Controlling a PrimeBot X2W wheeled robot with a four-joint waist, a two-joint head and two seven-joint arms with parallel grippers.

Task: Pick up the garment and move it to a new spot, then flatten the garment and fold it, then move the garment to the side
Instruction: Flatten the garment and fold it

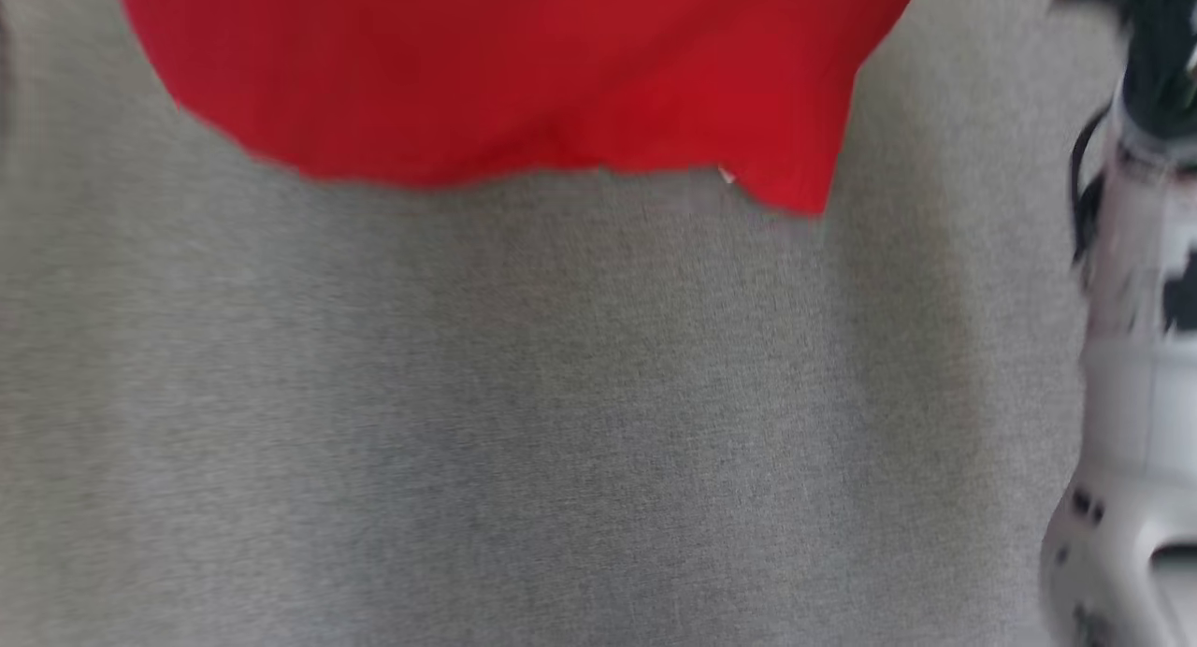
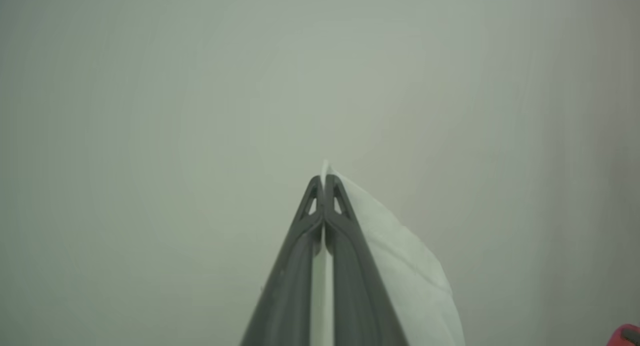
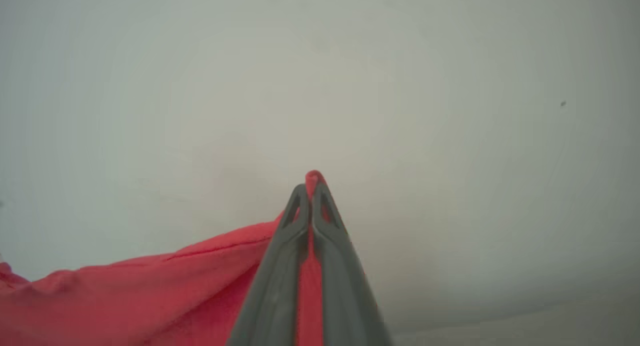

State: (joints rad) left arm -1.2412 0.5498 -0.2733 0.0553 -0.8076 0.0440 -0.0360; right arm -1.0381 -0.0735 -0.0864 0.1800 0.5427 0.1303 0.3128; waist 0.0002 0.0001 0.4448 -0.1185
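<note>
The red garment [image 1: 524, 77] hangs spread wide across the top of the head view, its lower hem loose above the grey cloth surface [image 1: 561, 423]. A small white tag [image 1: 728, 175] peeks out at the hem. In the right wrist view my right gripper [image 3: 309, 186] is shut on a pinch of the garment [image 3: 125, 296], which trails off to the left. My left gripper [image 2: 324, 178] is shut on a fold of cloth [image 2: 400, 266] that looks white here, with a speck of red [image 2: 625, 336] in the corner.
My pale right forearm [image 1: 1136, 348] rises along the right edge of the head view, blurred. The grey surface stretches below the hanging hem. Both wrist views look onto a plain pale background.
</note>
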